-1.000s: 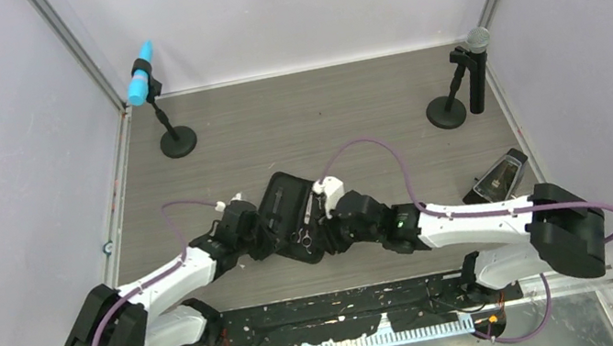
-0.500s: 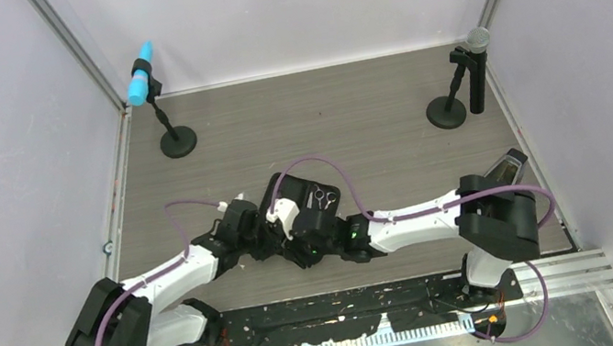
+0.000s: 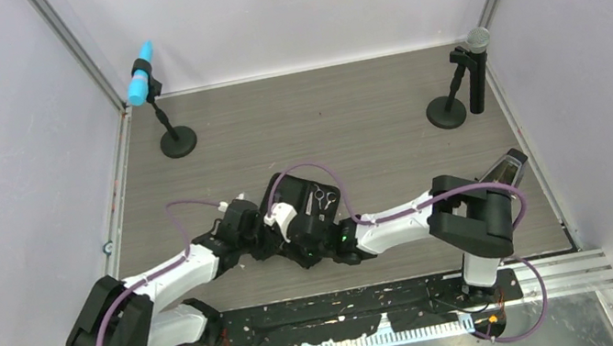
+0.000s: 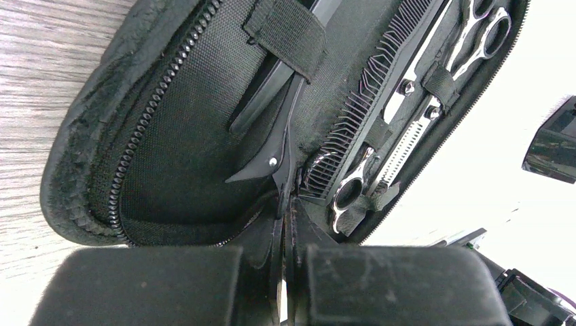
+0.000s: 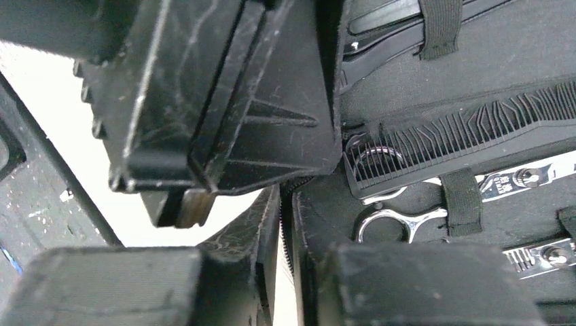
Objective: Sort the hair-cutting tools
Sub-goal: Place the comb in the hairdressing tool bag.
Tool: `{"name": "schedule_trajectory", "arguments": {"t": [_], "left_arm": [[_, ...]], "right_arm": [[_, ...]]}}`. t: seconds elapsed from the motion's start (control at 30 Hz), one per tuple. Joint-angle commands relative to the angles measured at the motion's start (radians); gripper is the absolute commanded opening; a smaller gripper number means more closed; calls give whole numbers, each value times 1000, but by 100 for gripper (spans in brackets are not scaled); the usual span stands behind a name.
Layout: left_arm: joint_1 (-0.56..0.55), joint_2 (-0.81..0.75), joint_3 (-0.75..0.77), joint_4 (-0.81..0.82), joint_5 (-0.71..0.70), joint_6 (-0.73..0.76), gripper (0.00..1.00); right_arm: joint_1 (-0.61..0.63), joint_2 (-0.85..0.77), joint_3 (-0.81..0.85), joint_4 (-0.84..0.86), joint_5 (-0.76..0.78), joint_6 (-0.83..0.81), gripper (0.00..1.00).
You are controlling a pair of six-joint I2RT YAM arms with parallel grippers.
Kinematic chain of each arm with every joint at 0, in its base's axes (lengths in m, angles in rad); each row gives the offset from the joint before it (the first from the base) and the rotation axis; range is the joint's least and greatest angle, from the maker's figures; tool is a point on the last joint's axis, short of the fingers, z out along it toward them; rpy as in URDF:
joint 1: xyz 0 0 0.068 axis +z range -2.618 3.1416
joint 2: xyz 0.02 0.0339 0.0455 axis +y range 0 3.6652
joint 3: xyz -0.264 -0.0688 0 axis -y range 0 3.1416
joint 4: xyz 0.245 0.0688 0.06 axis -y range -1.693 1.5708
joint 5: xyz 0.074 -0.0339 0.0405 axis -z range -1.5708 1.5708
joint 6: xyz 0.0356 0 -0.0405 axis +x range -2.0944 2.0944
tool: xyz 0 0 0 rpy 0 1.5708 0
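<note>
The black zip case (image 3: 295, 184) lies open at the table's middle. In the left wrist view its left half (image 4: 183, 136) holds a black clip (image 4: 268, 163) under an elastic strap. The right half holds the black comb (image 4: 380, 88) and two silver scissors (image 4: 435, 64). My left gripper (image 4: 286, 204) is shut on the end of the black clip. My right gripper (image 5: 285, 197) is shut on the zipper edge beside it. The right wrist view shows the comb (image 5: 469, 132), a scissor ring (image 5: 401, 217) and the left gripper's body (image 5: 224, 102). From above, both grippers meet at the case (image 3: 280, 231).
A blue-headed microphone (image 3: 142, 83) on a round base (image 3: 178, 142) stands back left. A grey-headed microphone (image 3: 475, 39) with a base (image 3: 446, 112) stands back right. A black object (image 3: 498, 175) lies near the right wall. White walls close in both sides.
My right gripper has moved left to the case's near edge, next to the left gripper, and its arm has folded in. The scissors' half of the case now shows behind it. The left arm barely moved.
</note>
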Motion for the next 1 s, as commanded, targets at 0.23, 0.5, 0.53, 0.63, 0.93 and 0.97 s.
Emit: {"name": "schedule_trajectory", "arguments": {"t": [0.23,0.5,0.53,0.63,0.93,0.97], "left_arm": [[35,16,-54,60,55,-21,16],[62,21,-108,132,71,-61,20],[68,19,-116,141,73,-66,20],[84,4,-140,154,67,-80,21],[105,-53,-169,123,33,-89,14],[107,-54,-167,121,32,-89,13]], "right_arm": [[-53,-8,-35,77,-44,97,5],[-124,-10,-125,239,-242,220,5],[-129,-10,-139,261,-250,238,5],[-156,-11,-170,304,-286,273,5],[-215,17,-245,451,-365,380,5],[-217,20,-247,460,-371,385,5]]}}
